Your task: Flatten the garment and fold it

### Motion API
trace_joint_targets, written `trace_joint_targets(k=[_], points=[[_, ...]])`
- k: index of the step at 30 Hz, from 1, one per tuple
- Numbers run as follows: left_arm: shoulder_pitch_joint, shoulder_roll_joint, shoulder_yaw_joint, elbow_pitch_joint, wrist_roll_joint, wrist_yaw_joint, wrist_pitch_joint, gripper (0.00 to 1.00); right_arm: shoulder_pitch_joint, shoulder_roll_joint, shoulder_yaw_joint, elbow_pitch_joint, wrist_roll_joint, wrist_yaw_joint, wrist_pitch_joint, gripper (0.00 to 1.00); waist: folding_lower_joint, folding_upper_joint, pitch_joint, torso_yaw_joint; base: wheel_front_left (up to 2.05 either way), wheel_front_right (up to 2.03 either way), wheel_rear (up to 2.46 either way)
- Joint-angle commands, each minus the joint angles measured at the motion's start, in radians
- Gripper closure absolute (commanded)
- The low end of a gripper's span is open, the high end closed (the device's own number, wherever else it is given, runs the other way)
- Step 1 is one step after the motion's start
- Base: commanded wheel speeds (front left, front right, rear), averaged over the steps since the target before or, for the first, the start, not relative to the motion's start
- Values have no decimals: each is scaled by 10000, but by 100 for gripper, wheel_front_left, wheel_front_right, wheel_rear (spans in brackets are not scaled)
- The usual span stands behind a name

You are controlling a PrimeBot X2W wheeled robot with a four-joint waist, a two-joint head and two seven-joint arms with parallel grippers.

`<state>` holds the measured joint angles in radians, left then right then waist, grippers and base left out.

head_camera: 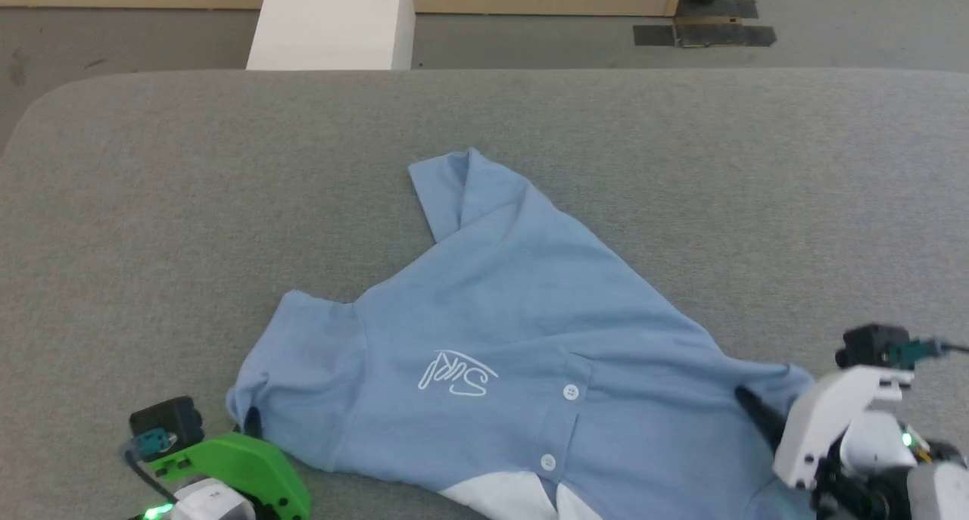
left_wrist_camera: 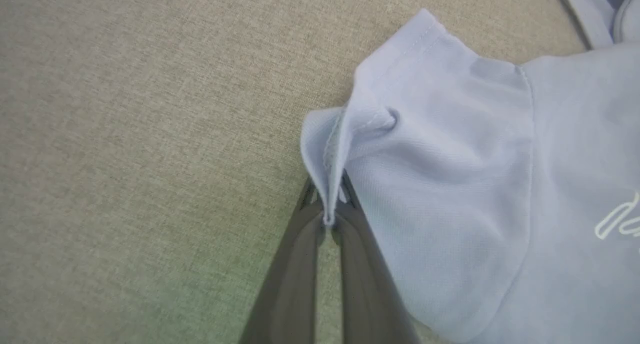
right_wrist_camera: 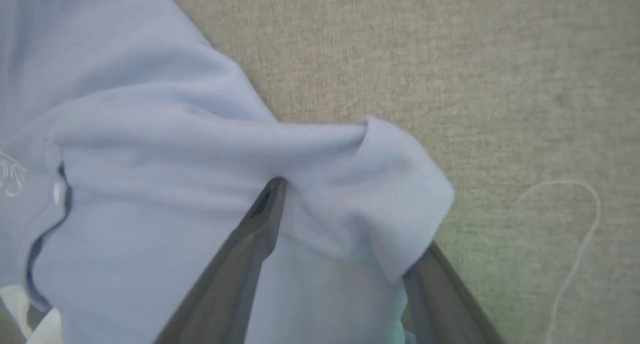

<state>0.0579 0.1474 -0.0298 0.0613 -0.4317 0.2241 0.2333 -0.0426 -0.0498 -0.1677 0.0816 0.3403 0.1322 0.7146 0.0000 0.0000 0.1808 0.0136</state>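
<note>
1. Head view first: your garment (head_camera: 515, 300) is lying front-up on the grey table (head_camera: 151, 202), on the robot's side and roughly centred.
2. The collar (head_camera: 503, 499) sits closest to the robot, so the logo (head_camera: 456, 374) reads upside down to you.
3. The long axis runs from the collar away from the robot, leaning a bit left. It narrows to a folded-over point at the far end.
4. The sleeves stick out left and right, one by each gripper.
5. Left gripper (left_wrist_camera: 327, 206): the fingers are pinched tight on the hem fold of the left sleeve.
6. Right gripper (right_wrist_camera: 350, 219): the fingers are spread wide, straddling the right sleeve. One lies on top of the cloth and the other sits at the cuff edge, so nothing's clamped.
</note>
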Motion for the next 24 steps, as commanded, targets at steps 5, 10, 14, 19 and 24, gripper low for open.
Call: trace_joint_targets(k=[5,10,14,19,24], points=[[-454,-135,-252,174,-89,-257,-250,100,-1774,-175,-2,633,-602,-15,-653,100,0,0,271,491,0,0,0],[-847,-237,-480,418,-105,-476,-585,100,-4281,-776,763,2088,-1383,-15,-2295,100,0,0,541,883,0,0,0],[-1036,-271,-574,588,-116,-577,-764,100,-5434,-957,1413,3310,-1585,-15,-3195,100,0,0,670,1038,0,0,0],[-1052,-289,-583,775,-160,-588,-902,100,-5792,-947,1730,3955,-1285,-15,-3839,0,0,0,590,1071,0,0,0],[-777,-216,-384,846,-236,-468,-1085,100,-4575,-915,1233,2876,-860,-15,-5172,0,0,0,141,901,0,0,0]])
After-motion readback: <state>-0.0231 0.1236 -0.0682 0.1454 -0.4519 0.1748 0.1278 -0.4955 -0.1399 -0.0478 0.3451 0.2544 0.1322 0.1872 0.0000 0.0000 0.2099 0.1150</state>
